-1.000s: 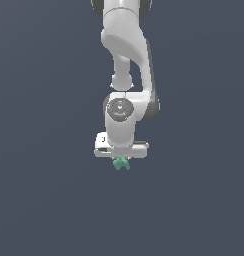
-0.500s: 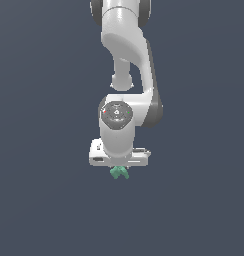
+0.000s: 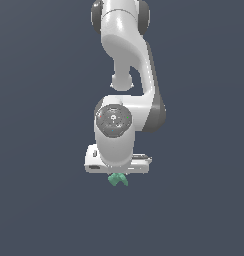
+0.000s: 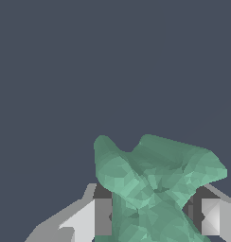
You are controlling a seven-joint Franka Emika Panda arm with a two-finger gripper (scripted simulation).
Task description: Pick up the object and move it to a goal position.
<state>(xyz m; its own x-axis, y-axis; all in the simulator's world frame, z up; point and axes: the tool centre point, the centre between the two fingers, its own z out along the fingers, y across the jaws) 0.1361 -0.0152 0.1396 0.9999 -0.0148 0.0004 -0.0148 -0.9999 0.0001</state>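
Moved forward since before, end effector (image 3: 117, 176) pinches teal star piece (image 3: 117, 179) between its fingers (image 4: 101, 216).

1. No text, label, brand, number or sign could be read in either view.
2. The white arm (image 3: 125, 75) carried no legible marking; the round cap on its wrist joint (image 3: 114, 120) showed only faint specks, too small to read.
3. The teal object (image 4: 153, 189) bore no writing.
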